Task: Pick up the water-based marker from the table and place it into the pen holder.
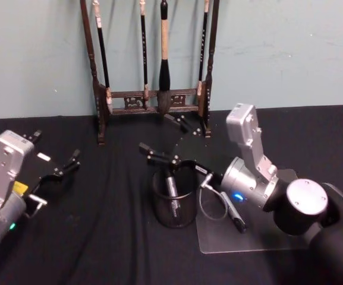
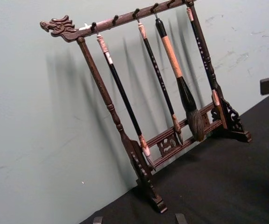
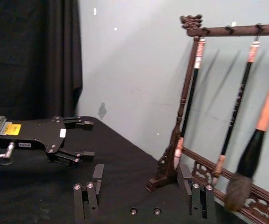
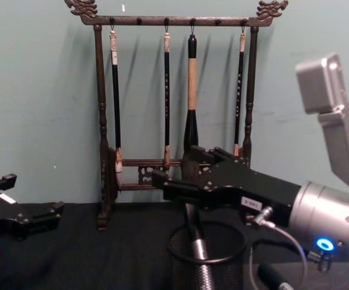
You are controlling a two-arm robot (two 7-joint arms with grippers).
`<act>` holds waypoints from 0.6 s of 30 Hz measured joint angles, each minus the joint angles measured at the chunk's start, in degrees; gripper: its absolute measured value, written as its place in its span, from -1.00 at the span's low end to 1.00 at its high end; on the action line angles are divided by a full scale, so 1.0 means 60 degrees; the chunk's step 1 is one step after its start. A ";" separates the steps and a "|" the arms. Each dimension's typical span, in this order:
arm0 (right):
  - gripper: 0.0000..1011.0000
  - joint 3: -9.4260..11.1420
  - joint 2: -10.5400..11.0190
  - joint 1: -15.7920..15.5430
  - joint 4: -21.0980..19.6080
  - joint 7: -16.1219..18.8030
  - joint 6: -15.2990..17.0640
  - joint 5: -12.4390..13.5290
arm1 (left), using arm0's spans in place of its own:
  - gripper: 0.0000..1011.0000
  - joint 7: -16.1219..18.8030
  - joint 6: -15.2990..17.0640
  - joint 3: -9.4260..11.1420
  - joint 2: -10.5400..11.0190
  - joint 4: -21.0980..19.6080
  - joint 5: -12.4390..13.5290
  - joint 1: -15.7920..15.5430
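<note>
We find the water-based marker (image 1: pixel 172 189) standing inside the pen holder (image 1: pixel 177 215), leaning against its mesh wall with its upper end just above the rim. The right claw (image 3: pixel 141 177) hangs directly over the pen holder, its two fingers spread wide with nothing between them and clear of the marker. From the chest view we see the marker's dark top rising toward the underside of that claw, though we cannot tell whether the two touch. The left claw (image 3: pixel 90 139) sits well to the left of the pen holder, low over the table (image 1: pixel 112 243), its fingers also spread and gripping nothing. Behind the pen holder, against the wall, stands the wooden brush rack (image 1: pixel 153 94) with its calligraphy brushes hanging. To the right of the pen holder, just beside its base, a clear plastic sheet (image 1: pixel 260 244) lies flat on the table beneath the right arm.
</note>
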 joint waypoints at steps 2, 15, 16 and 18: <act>0.98 0.0105 0.0118 -0.0160 -0.0274 -0.0132 0.0056 0.0061 | 1.00 0.0000 0.0000 0.0000 0.0000 0.0000 0.0000 0.0000; 0.98 0.0898 0.0721 -0.1284 -0.2078 -0.1553 0.1167 0.0092 | 1.00 0.0000 0.0000 0.0000 0.0000 0.0000 0.0000 0.0000; 0.98 0.0932 0.0742 -0.1332 -0.2145 -0.1597 0.1211 0.0092 | 1.00 0.0000 0.0000 0.0000 0.0000 0.0000 0.0000 0.0000; 0.98 0.1172 0.0896 -0.1653 -0.2560 -0.1979 0.1435 -0.0030 | 1.00 0.0000 0.0000 0.0000 0.0000 0.0000 0.0000 -0.0001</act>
